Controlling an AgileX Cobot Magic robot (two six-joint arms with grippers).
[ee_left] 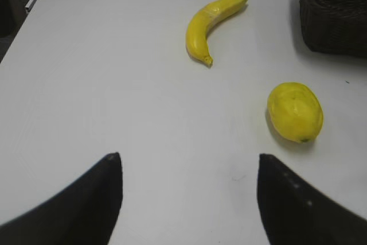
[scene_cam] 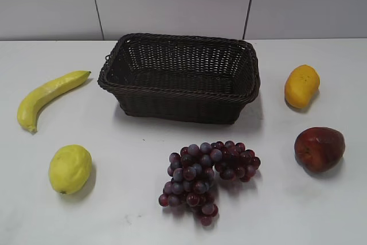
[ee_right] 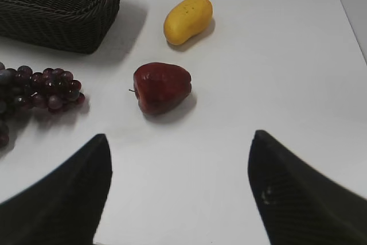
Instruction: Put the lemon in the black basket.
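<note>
The lemon [scene_cam: 69, 168] lies on the white table at the front left, pale greenish-yellow. It also shows in the left wrist view [ee_left: 295, 112], ahead and to the right of my left gripper [ee_left: 188, 159], which is open and empty above bare table. The black basket [scene_cam: 179, 89] stands empty at the back middle; a corner of it shows in the left wrist view [ee_left: 335, 15] and in the right wrist view [ee_right: 63, 18]. My right gripper [ee_right: 179, 137] is open and empty. Neither gripper shows in the exterior view.
A banana [scene_cam: 49, 96] lies left of the basket. A bunch of purple grapes [scene_cam: 207, 179] lies in front of the basket. An orange-yellow oblong fruit [scene_cam: 301, 85] and a red apple [scene_cam: 319, 148] lie at the right.
</note>
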